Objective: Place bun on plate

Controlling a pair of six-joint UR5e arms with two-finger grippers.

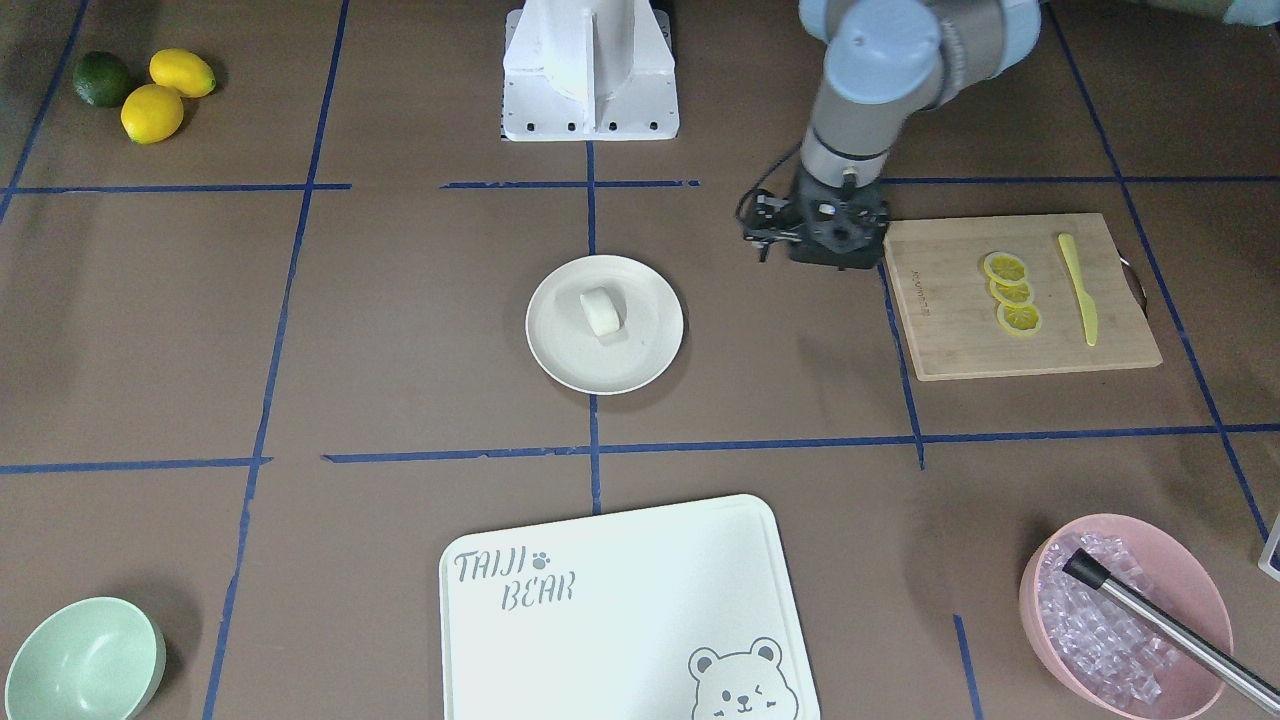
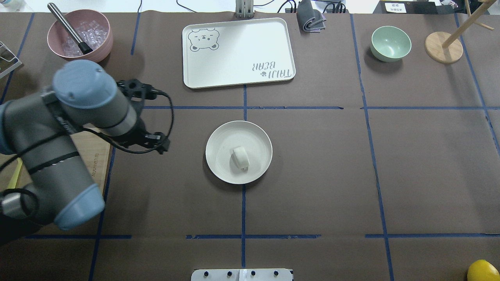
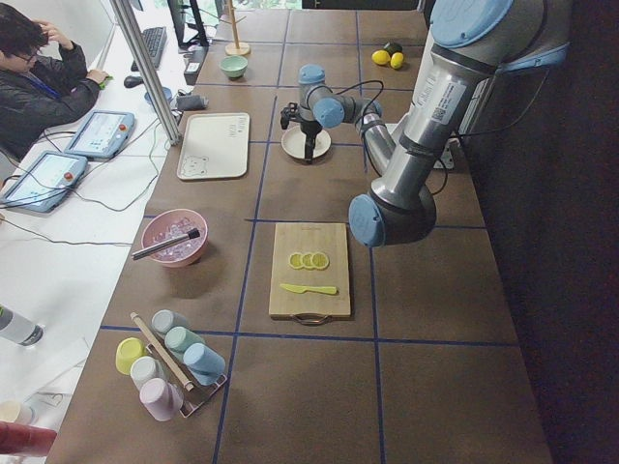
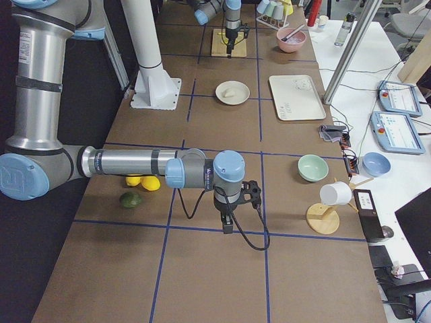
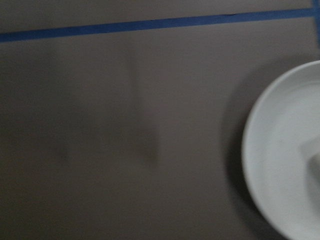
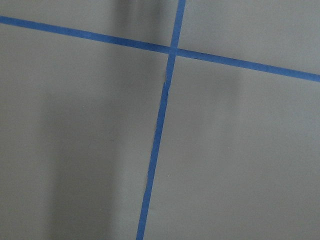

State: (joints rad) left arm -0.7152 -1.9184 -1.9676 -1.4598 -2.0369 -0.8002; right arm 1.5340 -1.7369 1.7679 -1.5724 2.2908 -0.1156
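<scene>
The small white bun [image 1: 601, 310] [image 2: 240, 158] lies on the round cream plate [image 1: 560, 350] [image 2: 218, 156] at the table's middle, slightly toward the robot's side of the plate's centre. My left gripper [image 1: 835, 240] [image 3: 308, 153] points down over bare table between the plate and the wooden board, apart from both. Its fingers are open. The left wrist view catches part of the plate at its right edge. My right gripper [image 4: 227, 227] hangs over tape lines far from the plate, and it is open.
A wooden cutting board [image 1: 950, 330] holds lemon slices [image 1: 1010, 293] and a yellow knife [image 1: 1078, 290]. The bear-printed board [image 1: 620, 610], a pink bowl of ice [image 1: 1190, 590], a green bowl [image 1: 85, 660] and whole lemons [image 1: 165, 95] sit around the table's edges.
</scene>
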